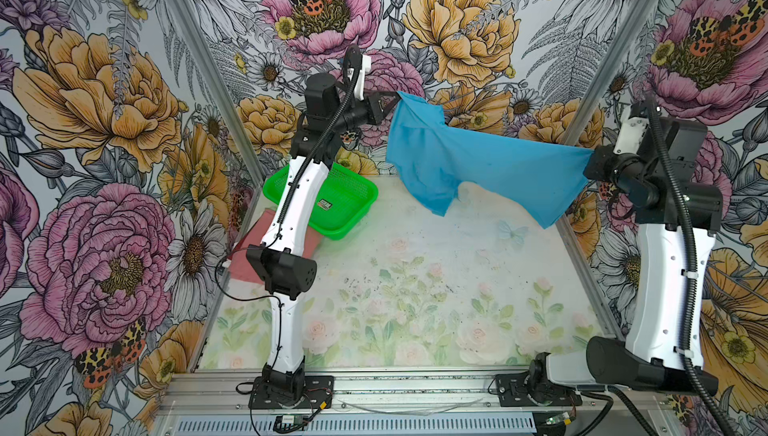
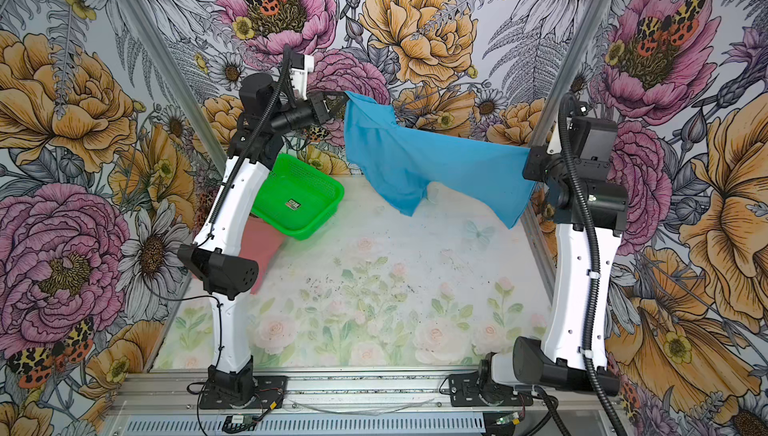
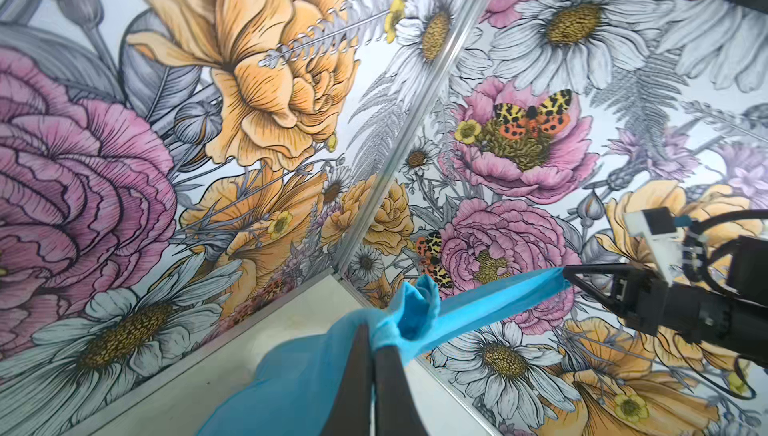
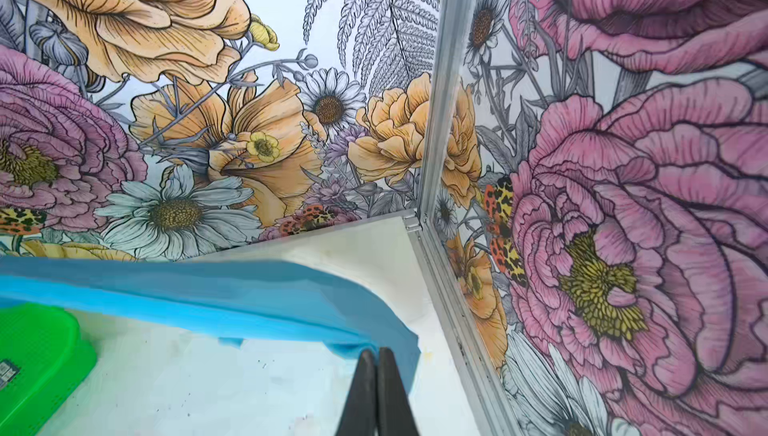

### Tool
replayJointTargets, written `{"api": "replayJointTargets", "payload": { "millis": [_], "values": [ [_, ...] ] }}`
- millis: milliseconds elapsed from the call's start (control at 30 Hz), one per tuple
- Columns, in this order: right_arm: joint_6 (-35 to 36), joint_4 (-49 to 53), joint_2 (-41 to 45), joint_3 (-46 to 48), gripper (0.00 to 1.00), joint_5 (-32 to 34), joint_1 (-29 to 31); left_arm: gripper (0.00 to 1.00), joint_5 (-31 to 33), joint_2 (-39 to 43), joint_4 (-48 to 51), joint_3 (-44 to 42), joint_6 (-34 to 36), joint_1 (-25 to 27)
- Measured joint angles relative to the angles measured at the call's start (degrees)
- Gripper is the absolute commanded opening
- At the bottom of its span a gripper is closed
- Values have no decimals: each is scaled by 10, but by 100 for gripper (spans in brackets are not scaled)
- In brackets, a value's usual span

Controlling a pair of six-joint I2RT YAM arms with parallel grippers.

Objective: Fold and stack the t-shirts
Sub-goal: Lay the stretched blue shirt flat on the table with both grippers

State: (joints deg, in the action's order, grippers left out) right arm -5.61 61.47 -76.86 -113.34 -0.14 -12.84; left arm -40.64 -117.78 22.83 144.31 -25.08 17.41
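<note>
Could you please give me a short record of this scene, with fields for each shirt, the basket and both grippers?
blue t-shirt: held up, stretched between both grippers, lower part hanging
left gripper: shut on one end of the blue t-shirt
right gripper: shut on the other end
pink t-shirt: flat on the table, beside the basket, partly hidden by the left arm
basket: green, on the table at the far left, no shirt inside

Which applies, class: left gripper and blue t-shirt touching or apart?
Touching: the left wrist view shows the left gripper pinching the blue t-shirt.
</note>
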Motion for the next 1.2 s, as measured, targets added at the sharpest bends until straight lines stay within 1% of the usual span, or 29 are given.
{"api": "replayJointTargets", "payload": {
  "millis": [33,100,200,267,333,433,533,633,700,800,900,967,1033,1100,1200],
  "values": [
    [0,1,24,30,0,0,0,0,-3,29,-8,-32,7,7],
    [-4,-1,71,92,0,0,0,0,-2,103,-28,-135,27,29],
    [-12,-2,141,196,0,-2,0,0,7,221,-78,-335,46,68],
    [-21,-1,182,273,0,-1,0,0,17,292,-121,-487,50,92],
    [-28,1,213,341,0,1,0,0,37,336,-150,-608,51,108],
    [-38,7,238,421,0,5,0,0,74,376,-166,-767,51,132],
    [-50,7,255,472,0,-2,0,0,112,421,-172,-909,45,152],
    [-75,10,274,500,0,-14,14,0,150,497,-172,-1022,37,158],
    [-99,6,287,508,0,-22,37,0,169,543,-175,-1064,26,158],
    [-145,-5,312,533,0,-30,75,0,190,579,-185,-1090,15,158],
    [-209,-23,358,601,0,-33,117,0,215,596,-186,-1101,10,157],
    [-257,-24,404,660,0,-28,158,0,238,603,-175,-1102,8,151],
    [-309,-15,454,717,0,-25,210,0,263,608,-162,-1103,2,135],
    [-353,-9,487,752,0,-21,257,0,279,615,-151,-1104,-5,113],
    [-416,-4,514,800,0,-7,350,0,286,621,-139,-1106,-6,83]
  ]
}}
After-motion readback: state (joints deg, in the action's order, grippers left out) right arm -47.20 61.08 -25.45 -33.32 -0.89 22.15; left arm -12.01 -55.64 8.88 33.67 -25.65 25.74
